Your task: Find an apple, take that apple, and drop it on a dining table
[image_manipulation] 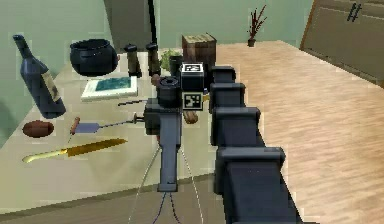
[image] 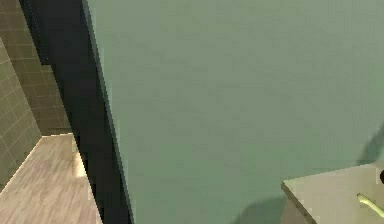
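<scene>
None of the task looks done. Forward view: a teal wall (image: 240,90) and a pale surface corner (image: 330,195). Arm side view: the dark gripper (image_manipulation: 168,195) shows against a cluttered pale surface (image_manipulation: 60,175); how its fingers (image_manipulation: 168,170) stand I cannot tell. A small greenish blob (image_manipulation: 165,63) by the brown box (image_manipulation: 200,48) may be the apple.

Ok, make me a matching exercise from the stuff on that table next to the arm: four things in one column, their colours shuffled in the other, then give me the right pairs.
Things
1. bottle
2. pot
3. knife
4. box

Colours
A. golden yellow
B. brown
C. dark blue
D. black

Pairs: 1-C, 2-D, 3-A, 4-B
</scene>
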